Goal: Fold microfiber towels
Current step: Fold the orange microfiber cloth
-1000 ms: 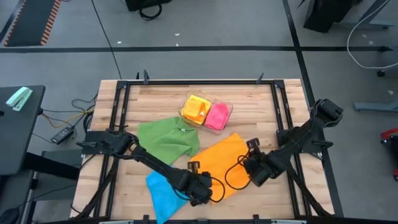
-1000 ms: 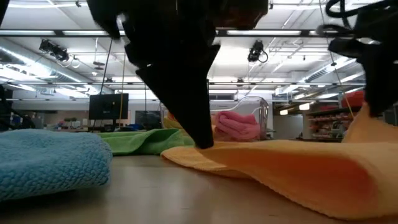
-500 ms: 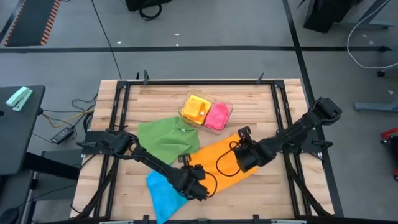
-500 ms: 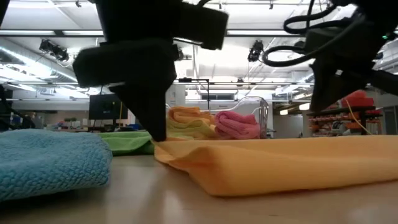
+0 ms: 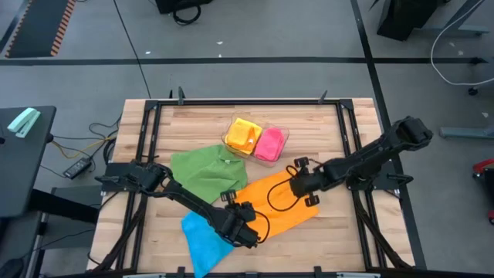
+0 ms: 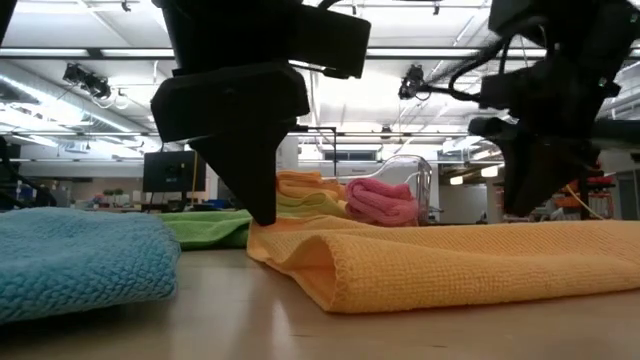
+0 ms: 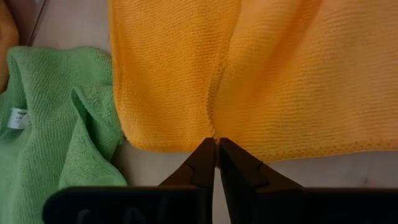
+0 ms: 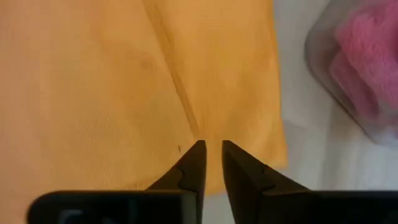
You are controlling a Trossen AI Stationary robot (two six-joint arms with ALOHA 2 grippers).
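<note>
Near the table's centre, toward four o'clock, the soft orange microfiber towel (image 5: 276,202) lies doubled over, its folded layer flat. At its seven o'clock corner the left gripper (image 7: 216,149) has its fingers nearly pressed together, tips at the hem. At two o'clock the right gripper (image 8: 210,155) stands slightly parted above the cloth, pinching nothing. This looks like the release after the first fold; next the left gripper stays at its end while the right arm moves to the towel's lower right side. A second ago the towel lay spread, its right side lifted.
</note>
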